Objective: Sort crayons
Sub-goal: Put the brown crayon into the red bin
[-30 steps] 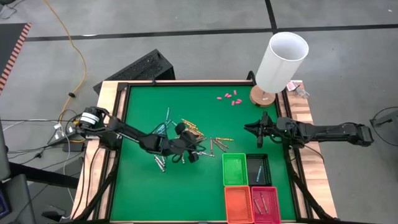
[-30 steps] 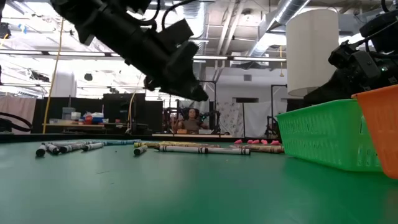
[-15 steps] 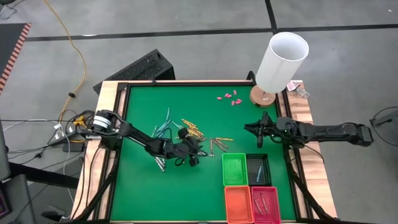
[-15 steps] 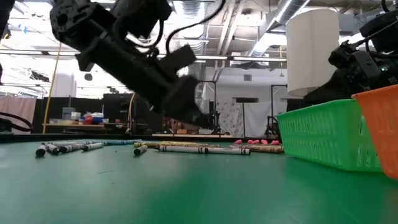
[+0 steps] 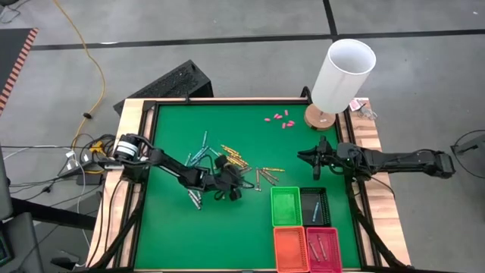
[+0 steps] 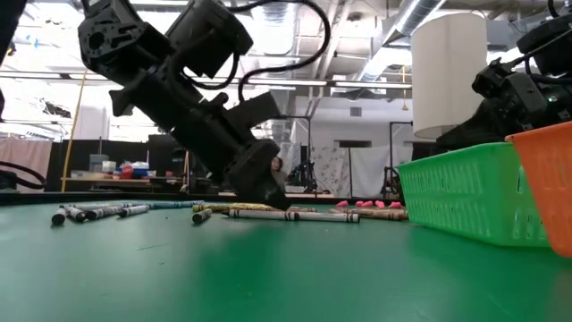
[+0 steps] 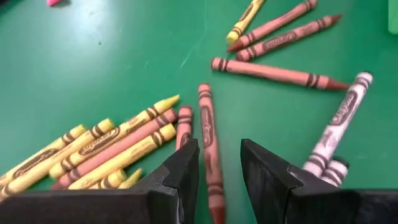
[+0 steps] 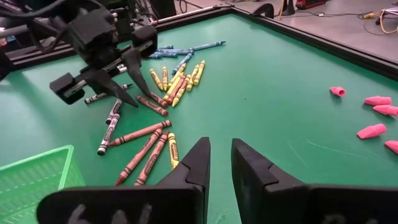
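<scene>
Starting with the green felt-topped table with a wooden frame: the scattered wax crayons, thin paper-wrapped sticks in blue, yellow-orange, grey-white and brownish-red, lie mid-table, with four small plastic mesh baskets (green, black, orange, pink-red) off to the side near the right arm. Left gripper is the nearer one, down low right over the pile; right gripper waits well apart from the pile, nothing between its parted fingers.

Key relation: one brownish-red crayon lies straight ahead of the left gripper, long axis running fore-aft along the gap between the jaws, its near end already in the gap. Jaws stand partly apart, one on each side of it, not visibly touching; nothing held yet. A shorter red crayon lies just beside it, touching or nearly so, with yellow-orange ones fanned further out on that side; grey-white ones sit past the other finger.

Judgement: closing now should catch the crayon across its width, but the neighbouring red one may get dragged along.
</scene>
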`<state>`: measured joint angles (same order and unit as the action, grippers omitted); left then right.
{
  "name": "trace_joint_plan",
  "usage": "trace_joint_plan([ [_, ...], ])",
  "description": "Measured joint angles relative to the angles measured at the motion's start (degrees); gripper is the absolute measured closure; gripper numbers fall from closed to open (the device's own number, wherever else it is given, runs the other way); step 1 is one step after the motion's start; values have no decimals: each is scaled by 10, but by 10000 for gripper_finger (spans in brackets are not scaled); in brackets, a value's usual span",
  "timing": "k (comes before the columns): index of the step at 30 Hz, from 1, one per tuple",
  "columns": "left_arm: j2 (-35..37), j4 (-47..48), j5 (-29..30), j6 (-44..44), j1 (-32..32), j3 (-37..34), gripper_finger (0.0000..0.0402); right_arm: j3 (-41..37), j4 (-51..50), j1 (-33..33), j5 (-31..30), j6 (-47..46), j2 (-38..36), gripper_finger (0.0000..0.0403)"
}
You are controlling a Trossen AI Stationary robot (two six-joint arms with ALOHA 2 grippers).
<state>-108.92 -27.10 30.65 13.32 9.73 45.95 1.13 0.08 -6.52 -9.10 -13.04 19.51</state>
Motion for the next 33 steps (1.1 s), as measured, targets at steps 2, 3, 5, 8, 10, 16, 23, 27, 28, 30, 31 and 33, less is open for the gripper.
trace_joint_plan([
  [2, 0, -3, -25, 0, -5, 0, 294, 0, 0, 0, 0, 0, 0, 335],
  [3, 0, 1, -31, 1, -7, 0, 294, 0, 0, 0, 0, 0, 0, 335],
  [5, 0, 14, -30, 14, -10, 0, 294, 0, 0, 0, 0, 0, 0, 335],
  [8, 0, 20, -44, 20, -14, 0, 294, 0, 0, 0, 0, 0, 0, 335],
  [10, 0, 21, -53, 20, -15, 0, 295, 0, 0, 0, 0, 0, 0, 335],
  [16, 1, 48, -51, 48, -18, 1, 326, 0, 0, 0, 0, 0, 0, 335],
  [23, 2, 70, -58, 74, -25, 1, 393, 0, 0, 0, 0, 0, 0, 335],
  [27, 2, 64, -53, 89, -24, 1, 392, 0, 0, 0, 0, 0, 0, 335],
  [28, 2, 57, -50, 91, -23, 1, 393, 0, 0, 0, 0, 0, 0, 335],
  [30, 2, 34, -48, 94, -21, 1, 397, 0, 0, 0, 0, 0, 0, 335],
  [31, 2, 22, -50, 96, -19, 1, 397, 0, 0, 0, 0, 0, 0, 335],
  [33, 0, -3, -55, 99, -16, 0, 397, 0, 0, 0, 0, 0, 0, 335],
])
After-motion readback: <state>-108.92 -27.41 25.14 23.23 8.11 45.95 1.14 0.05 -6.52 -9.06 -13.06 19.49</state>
